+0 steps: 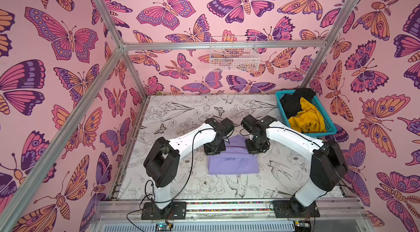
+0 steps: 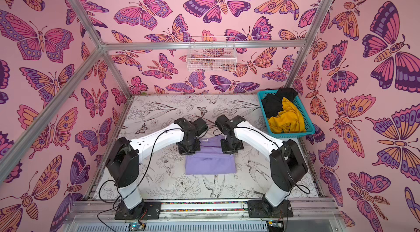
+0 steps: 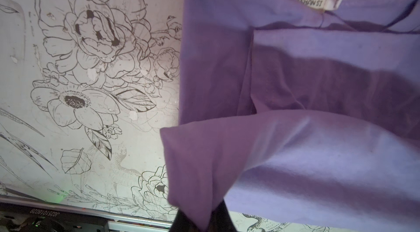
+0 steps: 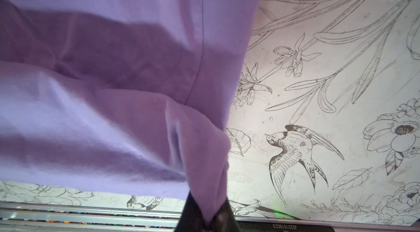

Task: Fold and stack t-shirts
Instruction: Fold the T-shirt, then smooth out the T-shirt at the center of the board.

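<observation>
Pinched cloth sits closest in each wrist view. The left end effector is closed on one corner of the lavender t-shirt, and the right end effector is closed on the other corner of the same edge. The flap between them hangs raised over the shirt's lower layers.

The rest of the shirt lies on the desk, apart from the teal basket, off the basket corner that faces the arm bases.

The biggest risk is a skewed fold. If one arm travels or lowers ahead of the other, the flap would land crooked and the stack would start uneven.

Next, pulling too far from the basket's side could drag the lower layers across the desk and undo the folds under them.

The grips look thin, so a tug might slip a corner free.

In the basket, the mustard-yellow t-shirt and the black t-shirt lie tangled and may lift out together.

Least, the flap could land short and leave the neck label exposed.
</observation>
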You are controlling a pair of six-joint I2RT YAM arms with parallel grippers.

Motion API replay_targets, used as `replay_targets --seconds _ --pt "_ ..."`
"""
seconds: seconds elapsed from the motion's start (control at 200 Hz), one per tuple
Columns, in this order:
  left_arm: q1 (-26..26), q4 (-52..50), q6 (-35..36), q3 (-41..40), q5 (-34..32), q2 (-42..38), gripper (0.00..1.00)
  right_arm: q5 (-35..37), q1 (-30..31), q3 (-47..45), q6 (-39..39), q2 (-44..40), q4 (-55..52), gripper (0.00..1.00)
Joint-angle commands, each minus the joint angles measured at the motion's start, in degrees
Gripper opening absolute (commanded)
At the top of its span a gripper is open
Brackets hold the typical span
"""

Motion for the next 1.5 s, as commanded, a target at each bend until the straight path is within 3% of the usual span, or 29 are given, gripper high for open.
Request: replay_targets --seconds 0.0,0.316,0.521,0.666,0.871,1.072,1.227,1.327,1.498 --pt "1.8 1.5 2.3 0.8 -3.2 1.1 0.00 1.8 -0.5 0.7 -1.0 1.8 -0.4 0.04" --pt "4.9 3.2 5.3 4.0 -1.1 5.8 0.00 2.6 -1.2 1.8 -2.1 4.6 0.4 0.06" --pt "4.9 5.7 5.5 1.8 1.7 7.8 0.04 4.3 -3.0 4.3 -3.9 7.2 0.5 0.26" --pt "4.9 10.7 6.9 1.7 0.5 7.2 0.07 5.3 -4.8 5.4 -5.1 8.3 1.3 0.30" --pt "5.3 12.7 11.3 11.5 -2.4 10.9 0.10 4.5 -7.0 8.8 -7.2 10.5 3.1 0.30" --pt "6.3 7.1 11.6 17.3 -5.3 12.7 0.14 3.1 -8.5 14.4 -9.4 13.9 2.6 0.31" --pt "7.0 2.1 9.2 15.8 -11.0 9.7 0.26 2.7 -8.5 18.6 -9.4 11.7 0.0 0.30" --pt "7.1 1.8 8.0 14.3 -13.6 7.6 0.42 -1.3 -7.9 19.7 -8.7 8.2 -2.0 0.30" --pt "7.2 2.0 8.0 16.7 -13.2 7.8 0.51 -0.5 -2.5 19.6 -6.6 2.7 -5.7 0.29"
